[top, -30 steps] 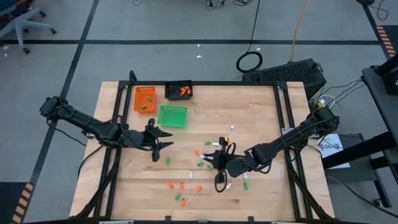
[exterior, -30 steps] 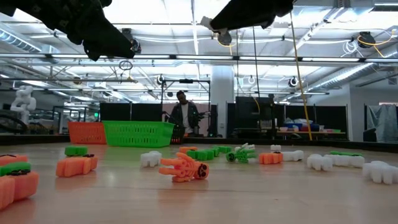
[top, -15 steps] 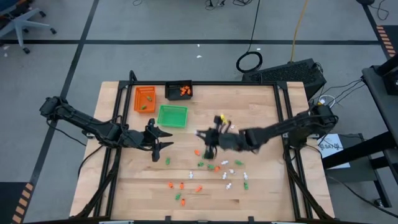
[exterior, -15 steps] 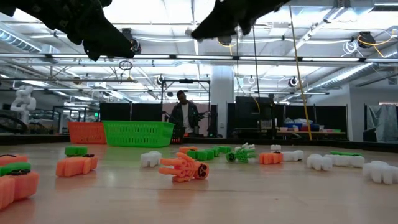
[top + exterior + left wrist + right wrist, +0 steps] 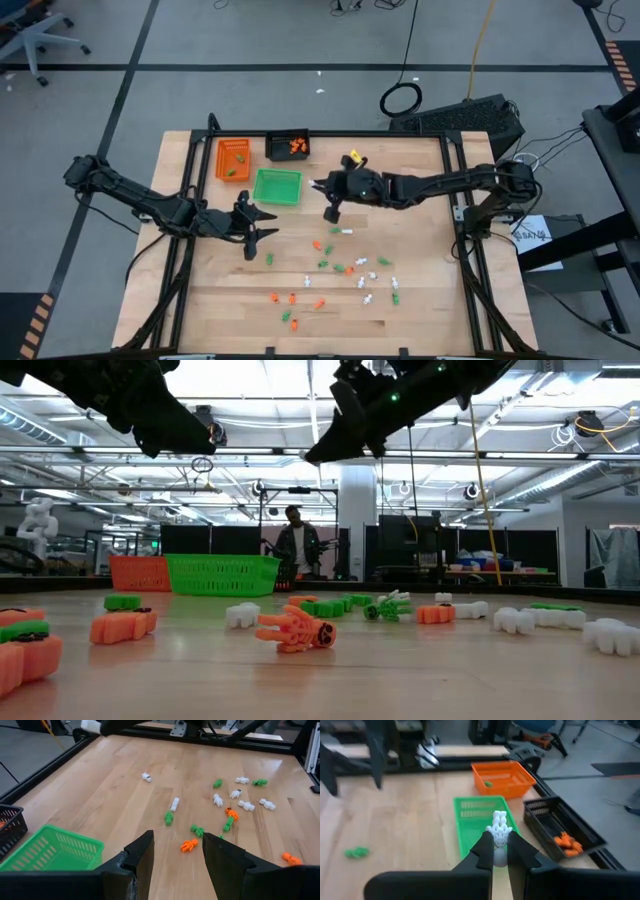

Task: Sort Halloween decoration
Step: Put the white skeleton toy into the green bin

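Halloween decoration pieces (image 5: 345, 268), orange, green and white, lie scattered over the worktop (image 5: 420, 180), most of them below the right tool (image 5: 331, 213) in the high view, and one white piece (image 5: 499, 829) is up off the wood, pinched between that tool's closed fingers (image 5: 482, 851)! The right tool hangs in the air just beside the green tray (image 5: 277, 186), with the orange tray (image 5: 232, 158) and the black tray (image 5: 288, 146) beyond it; the black one holds orange pieces. Over on the other side, the left tool (image 5: 262, 223) waits with its fingers (image 5: 140, 856) partly open and nothing between them, near the green tray's other edge, a green piece (image 5: 269, 259) lying close beside it.
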Robot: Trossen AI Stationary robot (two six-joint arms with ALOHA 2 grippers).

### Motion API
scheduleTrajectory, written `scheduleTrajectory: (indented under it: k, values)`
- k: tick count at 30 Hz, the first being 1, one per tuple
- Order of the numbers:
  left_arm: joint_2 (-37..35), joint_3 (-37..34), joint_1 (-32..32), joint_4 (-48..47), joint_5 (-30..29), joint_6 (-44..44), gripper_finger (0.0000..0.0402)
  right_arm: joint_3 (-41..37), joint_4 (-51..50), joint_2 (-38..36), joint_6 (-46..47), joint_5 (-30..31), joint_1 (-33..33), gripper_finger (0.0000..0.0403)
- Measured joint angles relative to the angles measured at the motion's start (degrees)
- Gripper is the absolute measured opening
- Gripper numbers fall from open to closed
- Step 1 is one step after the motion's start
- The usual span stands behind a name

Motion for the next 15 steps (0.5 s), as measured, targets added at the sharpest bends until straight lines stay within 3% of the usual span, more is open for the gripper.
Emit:
scheduleTrajectory:
  k: [15]
  values:
    - [2.6, 0.0, 0.0, 0.4, 0.0, 0.0, 0.0167, 0.8, 12.3, 9.7, 0.4, -6.5, -3.5, 0.0009]
